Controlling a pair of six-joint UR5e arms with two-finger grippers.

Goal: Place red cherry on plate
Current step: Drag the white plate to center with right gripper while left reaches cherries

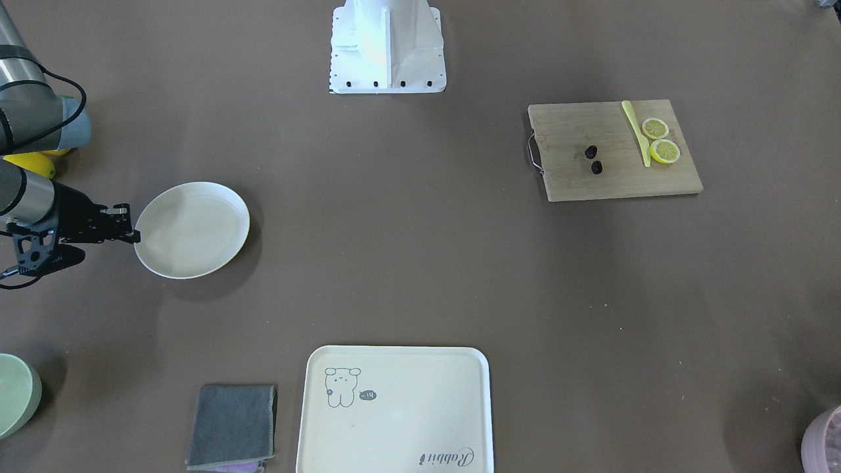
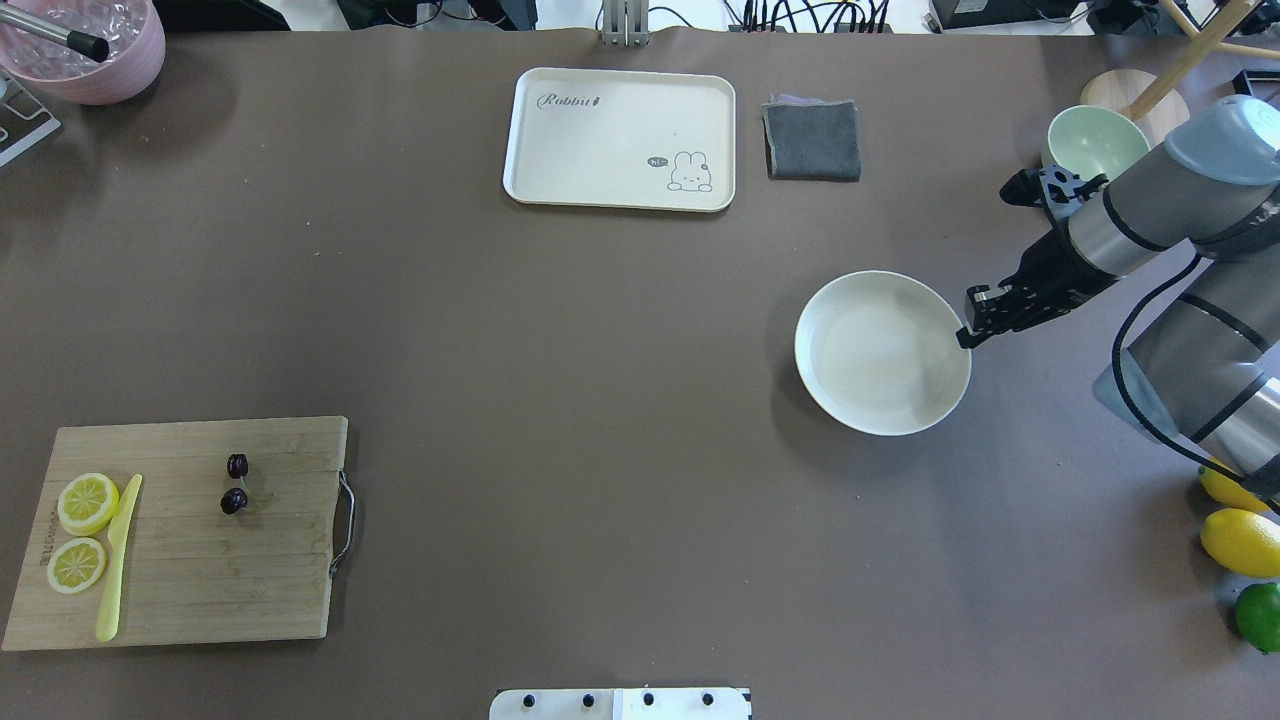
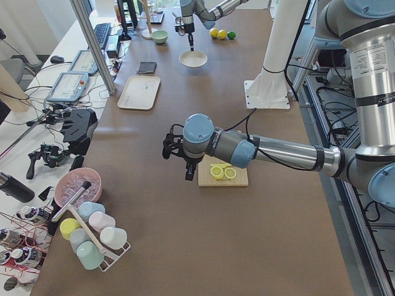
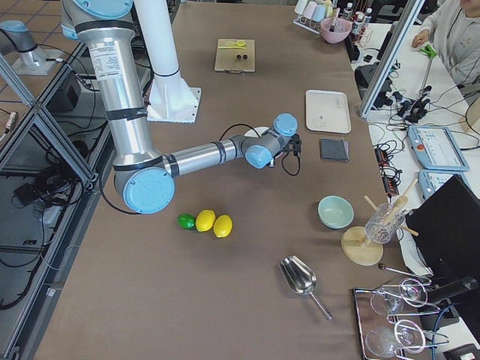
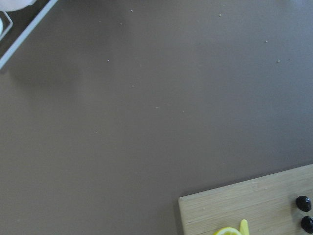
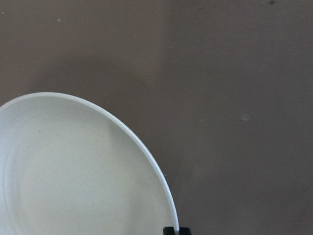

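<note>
The red cherry (image 2: 235, 484), a dark pair, lies on the wooden cutting board (image 2: 200, 580) at the table's left, and shows again as the cherry (image 1: 594, 159) and in the left wrist view's corner (image 5: 304, 204). The round cream plate (image 2: 880, 350) sits at the right. My right gripper (image 2: 966, 337) is at the plate's right rim, shut with the rim (image 6: 161, 176) between its fingertips. My left gripper (image 3: 189, 174) hangs above the table beside the board; it shows only in the left side view, so I cannot tell its state.
Two lemon slices (image 2: 85, 500) and a yellow knife (image 2: 118, 545) share the board. A cream tray (image 2: 620, 140), grey cloth (image 2: 812, 140) and green bowl (image 2: 1095, 140) line the far edge. Lemons (image 2: 1240, 540) and a lime (image 2: 1260, 615) lie near the right arm's base.
</note>
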